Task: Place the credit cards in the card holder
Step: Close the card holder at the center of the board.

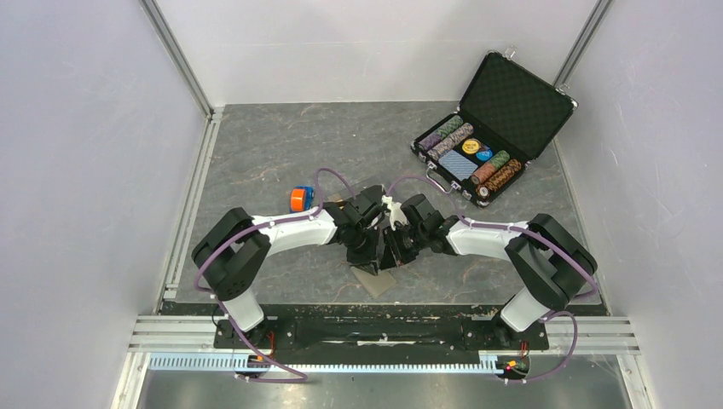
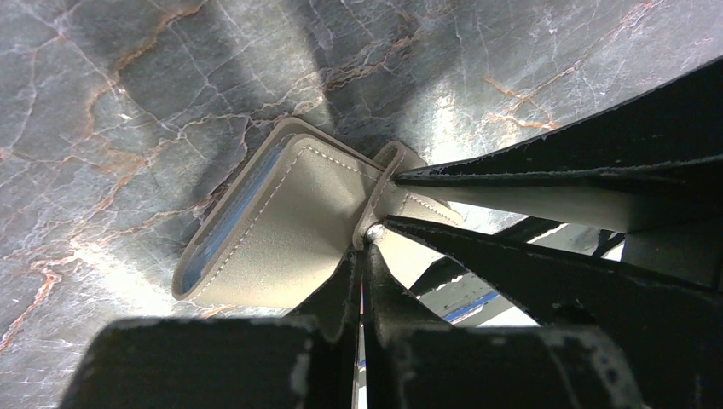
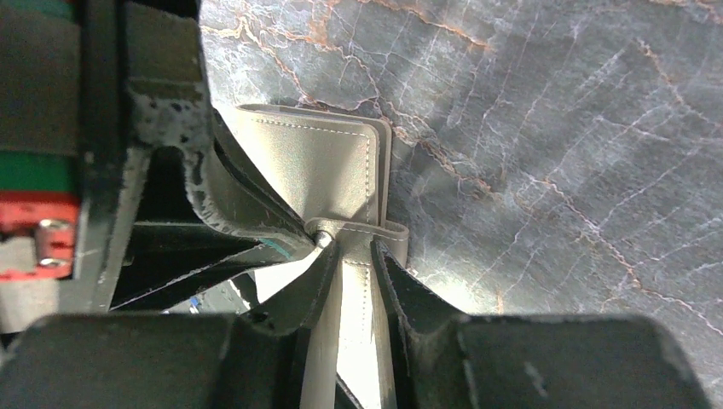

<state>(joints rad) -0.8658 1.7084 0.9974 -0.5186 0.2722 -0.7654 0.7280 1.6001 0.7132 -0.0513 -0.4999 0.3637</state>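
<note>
The grey-taupe card holder (image 2: 273, 230) is held just above the marble tabletop between both grippers, its pale blue inside showing at the left edge. My left gripper (image 2: 365, 256) is shut, its tips pinching the holder at the round snap. My right gripper (image 3: 354, 256) is slightly open on the holder's flap (image 3: 358, 290), next to the snap strap. In the top view the two grippers meet at the table's middle, left (image 1: 371, 247) and right (image 1: 394, 251), with a corner of the holder (image 1: 375, 279) showing below them. No credit card shows in any view.
An open black poker-chip briefcase (image 1: 494, 128) with chips and a blue card deck stands at the back right. A small orange and blue round object (image 1: 297, 198) lies left of the grippers. White walls enclose the table on three sides.
</note>
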